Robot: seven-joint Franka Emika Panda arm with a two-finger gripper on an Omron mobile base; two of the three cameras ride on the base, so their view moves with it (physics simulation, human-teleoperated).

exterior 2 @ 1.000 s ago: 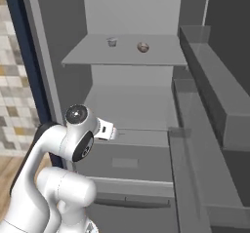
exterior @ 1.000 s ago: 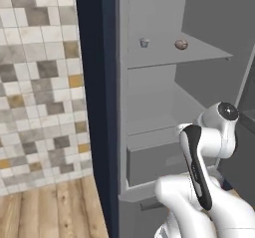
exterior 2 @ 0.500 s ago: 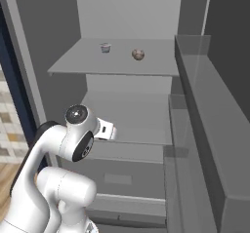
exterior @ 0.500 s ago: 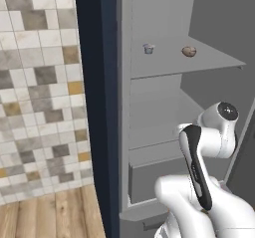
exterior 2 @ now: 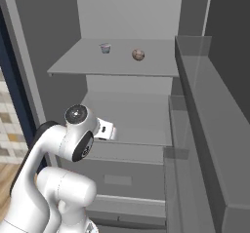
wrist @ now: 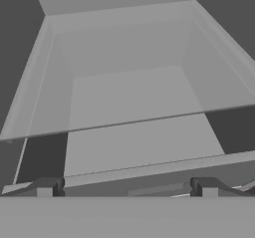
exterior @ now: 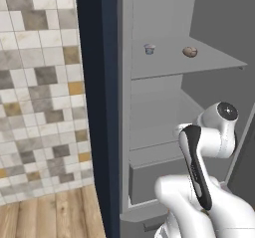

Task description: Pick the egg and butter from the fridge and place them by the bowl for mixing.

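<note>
Right base view: the fridge [exterior 2: 58, 71] is seen standing open, its upper shelf carrying the egg [exterior 2: 138, 55] and, just to its left, a small pale cup [exterior 2: 105, 48].
Egg: it is set around the middle of the shelf's depth, apart from the cup; in the left base view it is found at the shelf's right part [exterior: 190, 52].
Arm: it is folded low in front of the drawer [exterior 2: 117, 178] (judged to be a carrying pose while the base nears the shelves), well below the egg.
Gripper: in the hand view the gripper [wrist: 124, 187] is shown with both tips spread wide and nothing between them.
Hand view aim: it is pointed into the grey compartment under the shelf, not at the egg.
Butter: no yellow-green stick can be made out on what is seen of the shelves; the door shelves [exterior 2: 205, 110] are seen edge-on, so their contents are hidden.
Bowl: its place cannot be told.
Cut off: the fridge's top and the door's far end are cropped.
</note>
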